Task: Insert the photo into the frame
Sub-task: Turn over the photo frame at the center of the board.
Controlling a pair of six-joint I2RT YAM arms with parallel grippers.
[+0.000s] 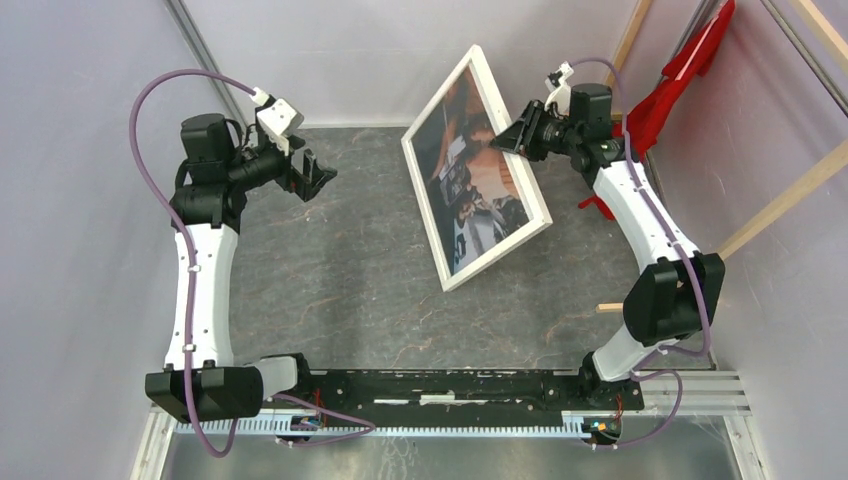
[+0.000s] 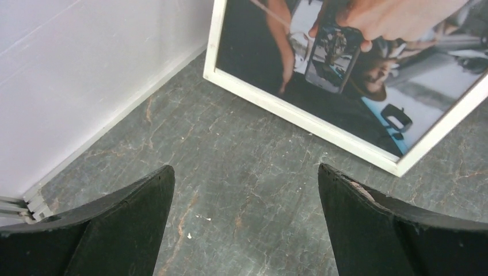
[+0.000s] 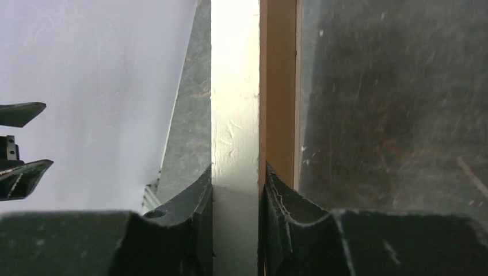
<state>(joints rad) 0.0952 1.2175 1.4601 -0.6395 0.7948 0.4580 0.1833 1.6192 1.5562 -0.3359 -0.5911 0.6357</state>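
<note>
The right gripper [image 3: 236, 178] is clamping the large white thin-bordered rectangular picture frame [image 1: 424, 205] by its edge, holding it tilted, the dark glossy photo [image 1: 470, 190] showing inside; left of the frame, the left gripper [image 1: 320, 172] is hovering wide open

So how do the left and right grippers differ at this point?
The left gripper is wide open and empty; the right gripper is shut on the edge of the frame. The left gripper hangs apart from the frame; the right gripper holds it tilted up. Both have black fingers.
</note>
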